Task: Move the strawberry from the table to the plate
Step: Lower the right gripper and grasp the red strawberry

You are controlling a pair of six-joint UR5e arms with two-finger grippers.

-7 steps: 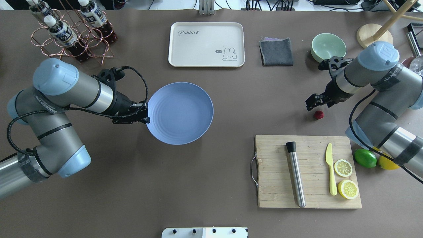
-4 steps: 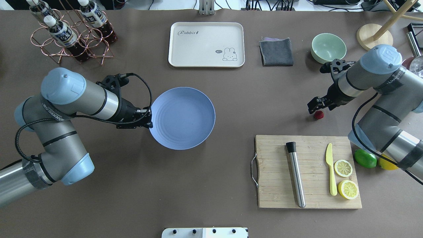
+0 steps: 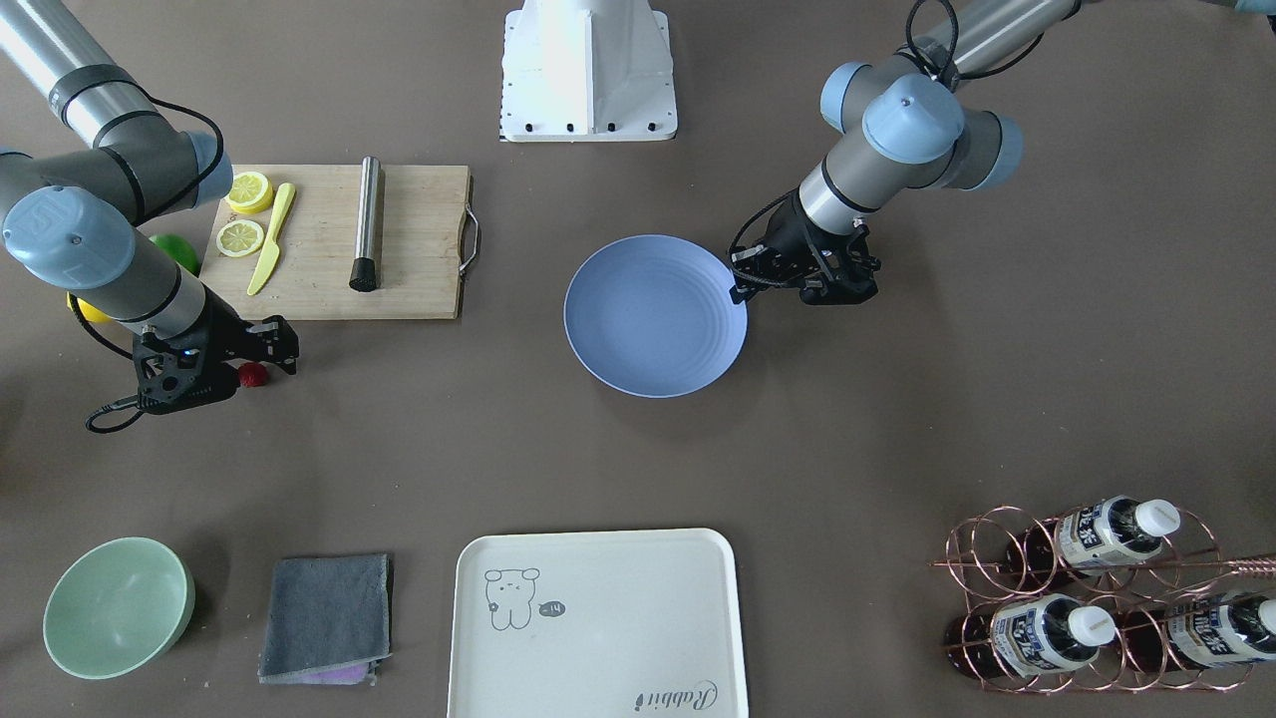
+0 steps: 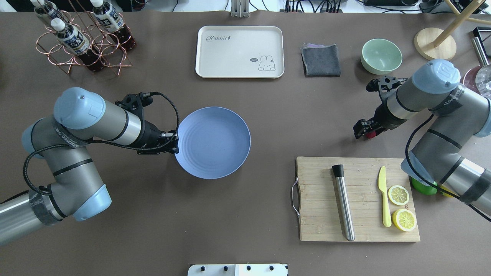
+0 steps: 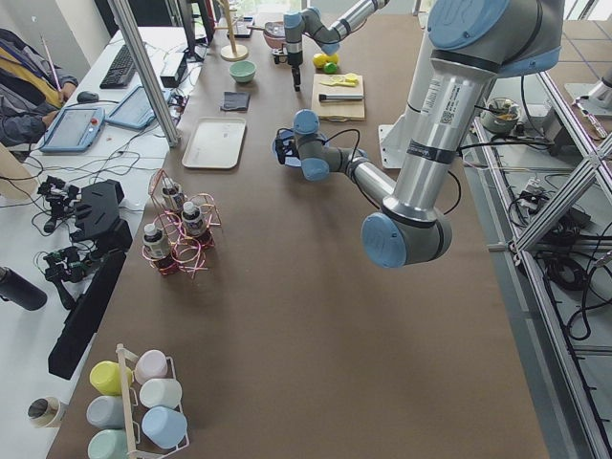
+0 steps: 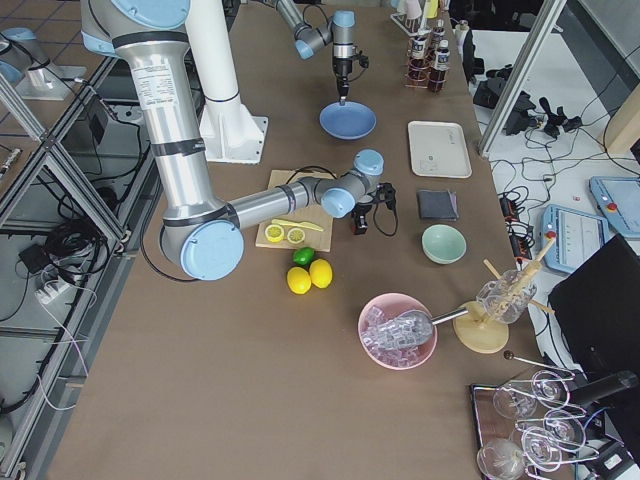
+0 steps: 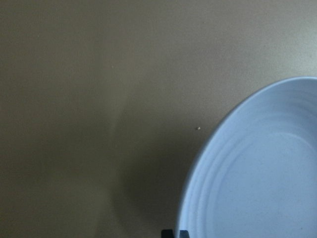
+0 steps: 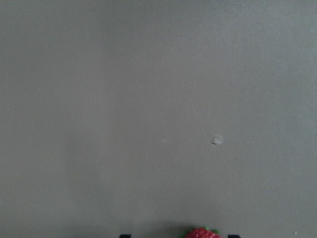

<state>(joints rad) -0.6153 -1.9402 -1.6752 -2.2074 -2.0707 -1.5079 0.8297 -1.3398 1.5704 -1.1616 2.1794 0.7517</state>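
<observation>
The strawberry point(image 4: 370, 134) lies on the table point(image 4: 291, 115), just beyond the cutting board, small and dark red. My right gripper point(image 4: 365, 132) is down over it and open. In the right wrist view the strawberry point(image 8: 200, 233) sits between the two fingertips at the bottom edge, with a gap on each side. The round blue plate point(image 4: 216, 142) rests near the table's middle with nothing on it. My left gripper point(image 4: 175, 143) is shut on its left rim; the left wrist view shows the plate point(image 7: 257, 178) filling the lower right.
A wooden cutting board point(image 4: 318, 199) holds a metal muddler, a yellow knife and two lemon slices. A lime point(image 4: 422, 188) sits under my right arm. Farther back stand a cream tray point(image 4: 230, 53), grey cloth point(image 4: 321, 60), mint bowl point(image 4: 381, 55) and bottle rack point(image 4: 82, 34).
The left gripper has pulled the plate toward the robot's side, a little rightward. The right gripper has come down over the strawberry, which now shows only partly from overhead.
</observation>
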